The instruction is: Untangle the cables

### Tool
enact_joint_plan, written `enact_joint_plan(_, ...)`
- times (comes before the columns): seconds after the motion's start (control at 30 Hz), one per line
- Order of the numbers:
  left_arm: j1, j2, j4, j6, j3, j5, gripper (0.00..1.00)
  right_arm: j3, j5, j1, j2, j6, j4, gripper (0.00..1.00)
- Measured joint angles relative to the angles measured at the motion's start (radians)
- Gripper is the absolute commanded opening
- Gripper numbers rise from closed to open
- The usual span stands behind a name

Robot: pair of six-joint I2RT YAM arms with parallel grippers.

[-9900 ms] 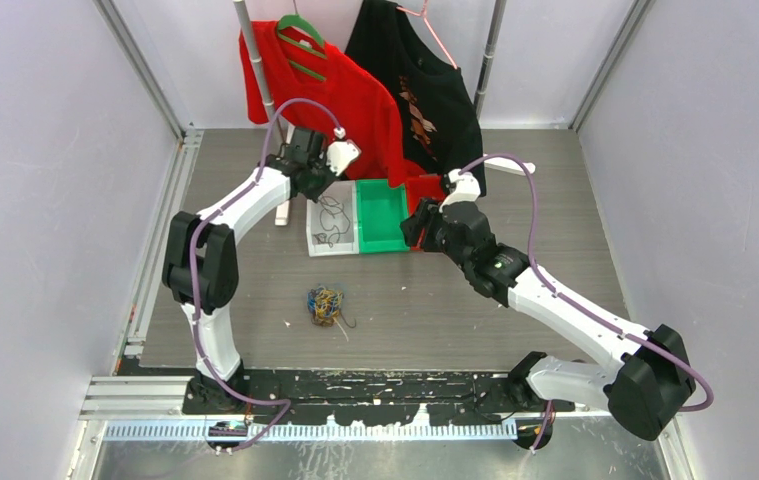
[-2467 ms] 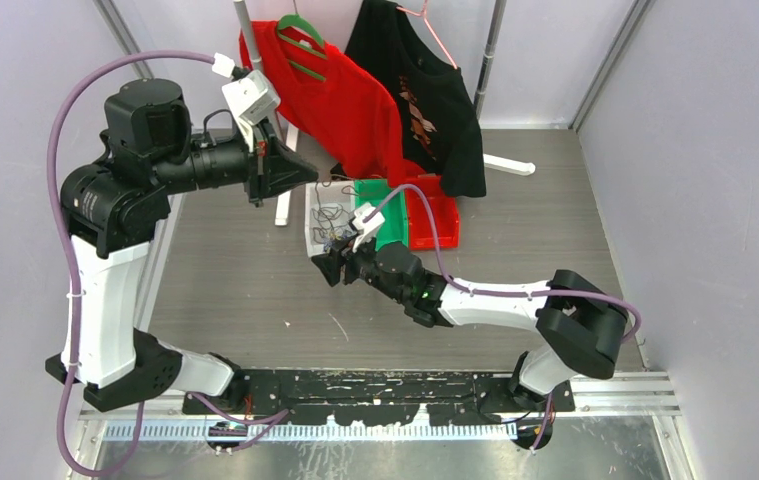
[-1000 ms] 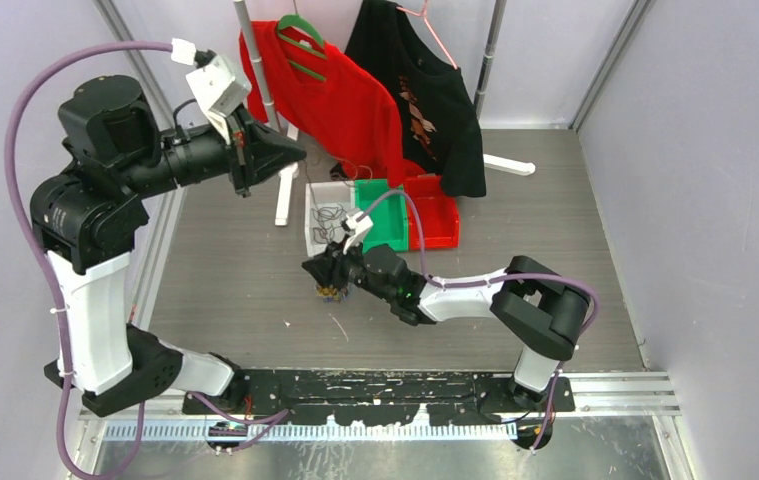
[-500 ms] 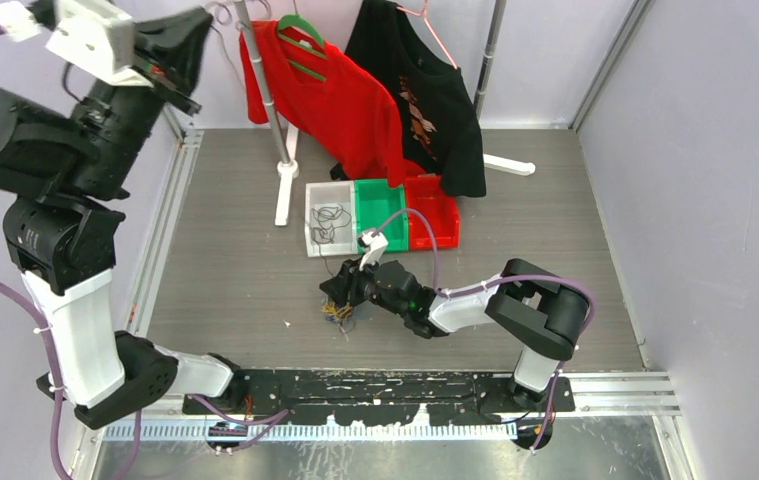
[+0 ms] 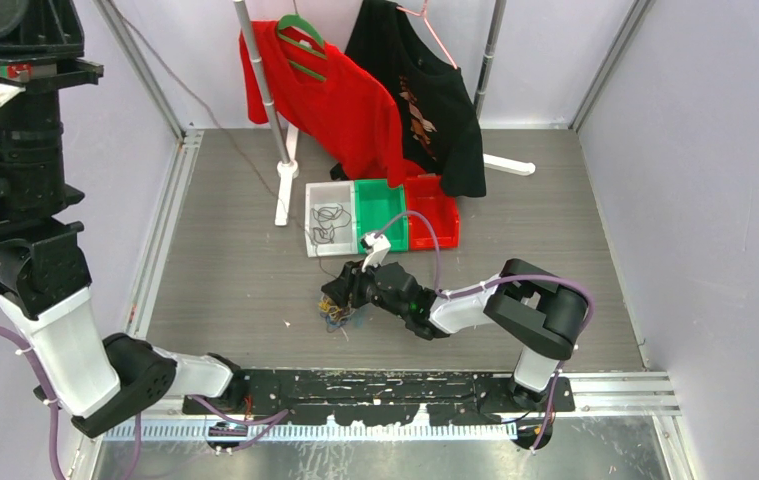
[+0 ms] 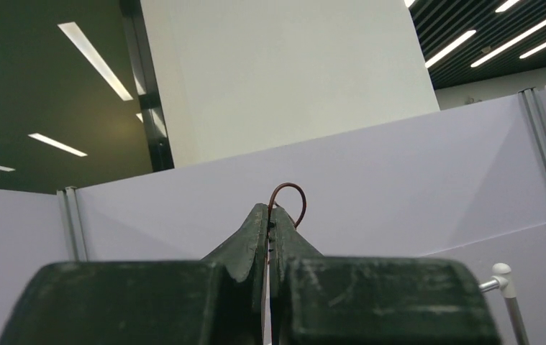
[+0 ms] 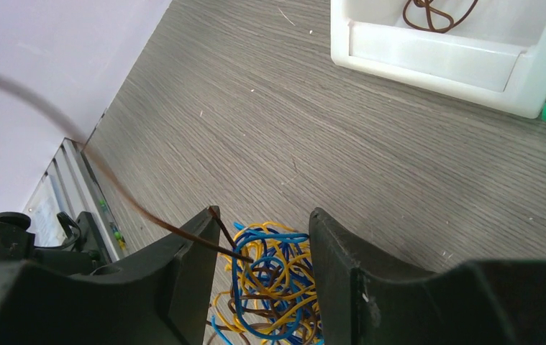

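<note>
The cables (image 5: 335,310) lie as a small clump of yellow, blue and brown strands on the grey table. My right gripper (image 5: 335,298) is low over them. In the right wrist view it (image 7: 262,241) stands open with the clump (image 7: 277,287) between its fingers, and the right finger touches the wires. One brown strand (image 7: 176,231) runs taut out of the clump, up and to the left. My left arm is raised high at the left. In the left wrist view the left gripper (image 6: 270,210) is shut on a thin brown wire, whose loop (image 6: 293,192) sticks out past the tips.
Behind the clump stand a white bin (image 5: 309,215) holding a dark wire coil, a green bin (image 5: 380,205) and a red bin (image 5: 433,218). A clothes rack pole (image 5: 265,100) carries a red shirt (image 5: 340,100) and a black shirt (image 5: 425,90). Walls enclose the table.
My left arm has swung higher, out toward the top left, drawing the brown strand taut. The right gripper has come down over the clump and its jaws have narrowed slightly.
</note>
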Motion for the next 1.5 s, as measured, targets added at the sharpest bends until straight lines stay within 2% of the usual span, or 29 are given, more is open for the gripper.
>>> enact_joint_plan(0.3, 0.0, 0.014, 0.179, 0.092, -0.006, -0.003, 0.0, -0.001, 0.008, 0.0, 0.0, -0.004, -0.038, 0.63)
enact_joint_plan(0.53, 0.0, 0.088, 0.331, 0.212, 0.11, 0.043, 0.0, -0.001, 0.013, 0.0, 0.0, -0.008, -0.079, 0.59)
enact_joint_plan(0.67, 0.0, 0.057, 0.373, 0.245, 0.047, 0.069, 0.0, -0.001, 0.026, 0.0, 0.0, -0.008, -0.08, 0.58)
enact_joint_plan(0.77, 0.0, 0.035, 0.351, 0.24, 0.019, 0.077, 0.0, -0.001, 0.033, 0.0, -0.001, -0.008, -0.082, 0.58)
enact_joint_plan(0.87, 0.0, -0.028, 0.309, 0.228, -0.109, 0.093, 0.0, -0.001, 0.04, -0.001, -0.022, -0.011, -0.116, 0.62)
enact_joint_plan(0.93, 0.0, -0.078, 0.277, 0.211, -0.199, 0.107, 0.0, 0.006, 0.047, -0.008, -0.06, -0.017, -0.166, 0.7)
enact_joint_plan(1.0, 0.0, -0.122, 0.239, 0.198, -0.281, 0.119, 0.0, 0.024, 0.053, -0.016, -0.101, -0.026, -0.21, 0.83)
enact_joint_plan(1.03, 0.0, -0.141, 0.218, 0.187, -0.32, 0.125, 0.0, 0.038, 0.053, -0.025, -0.128, -0.032, -0.239, 0.85)
enact_joint_plan(1.23, 0.0, -0.173, 0.072, 0.183, -0.47, 0.161, 0.0, 0.127, 0.053, -0.13, -0.263, -0.076, -0.362, 0.86)
enact_joint_plan(1.37, 0.0, -0.158, -0.014, 0.182, -0.536, 0.173, 0.0, 0.234, 0.059, -0.227, -0.278, -0.094, -0.508, 0.84)
enact_joint_plan(1.5, 0.0, -0.119, -0.067, 0.175, -0.61, 0.189, 0.0, 0.264, 0.092, -0.336, -0.28, -0.105, -0.582, 0.84)
